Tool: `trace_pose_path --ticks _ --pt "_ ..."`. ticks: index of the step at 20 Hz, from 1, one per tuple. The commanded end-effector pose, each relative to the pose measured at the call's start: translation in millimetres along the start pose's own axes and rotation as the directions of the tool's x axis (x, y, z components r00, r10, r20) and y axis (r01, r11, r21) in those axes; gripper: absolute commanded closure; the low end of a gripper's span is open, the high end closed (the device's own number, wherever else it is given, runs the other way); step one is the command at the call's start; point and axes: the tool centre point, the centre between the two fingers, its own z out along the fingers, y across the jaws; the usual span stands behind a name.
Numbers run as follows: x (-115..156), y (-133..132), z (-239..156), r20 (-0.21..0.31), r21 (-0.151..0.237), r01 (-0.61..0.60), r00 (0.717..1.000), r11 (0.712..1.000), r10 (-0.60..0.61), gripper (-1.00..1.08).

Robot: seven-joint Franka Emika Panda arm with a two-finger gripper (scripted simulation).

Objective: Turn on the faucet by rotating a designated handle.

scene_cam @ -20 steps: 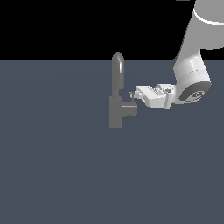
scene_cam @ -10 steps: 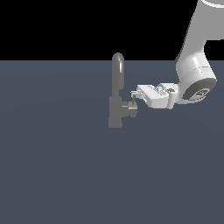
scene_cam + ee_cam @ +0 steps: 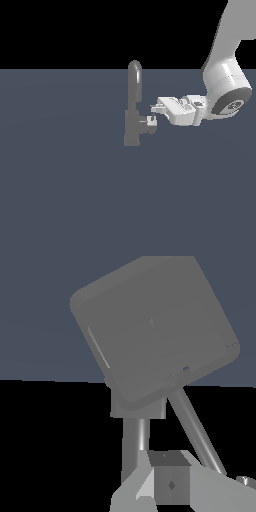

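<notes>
We are at the turning step: hand at handle (grip state unclear); now we push it w/ rotation.

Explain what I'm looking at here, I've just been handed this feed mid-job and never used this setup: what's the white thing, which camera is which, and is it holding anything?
These are simulator renders, not real footage. The white shape coming in from the exterior view's right is a single robot arm, and its gripper is the small claw at its tip. That picture comes from a camera standing off the arm. The other picture comes from a camera on the wrist, looking along the gripper at very close range.

On the flat dark surface stands a grey faucet with a tall arched spout. Its handle is the short stub on the side facing the arm. In the wrist view the big grey block is the faucet's base.

The gripper tip is right at the handle, just above it. Whether it is gripping it, or only touching, I cannot tell.
</notes>
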Motion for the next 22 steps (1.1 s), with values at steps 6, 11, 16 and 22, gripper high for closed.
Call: trace_pose_path --ticks 6,11,16,22 --pt "21 32 0 0.008 -0.005 -0.024 1.0 1.0 0.024 1.08" --pt "11 29 0 0.001 -0.005 0.005 1.0 1.0 -0.005 1.08" --pt "47 45 0 0.005 -0.006 -0.011 1.0 1.0 0.012 1.08" --pt "81 59 0 0.009 -0.007 -0.027 1.0 1.0 0.027 1.08"
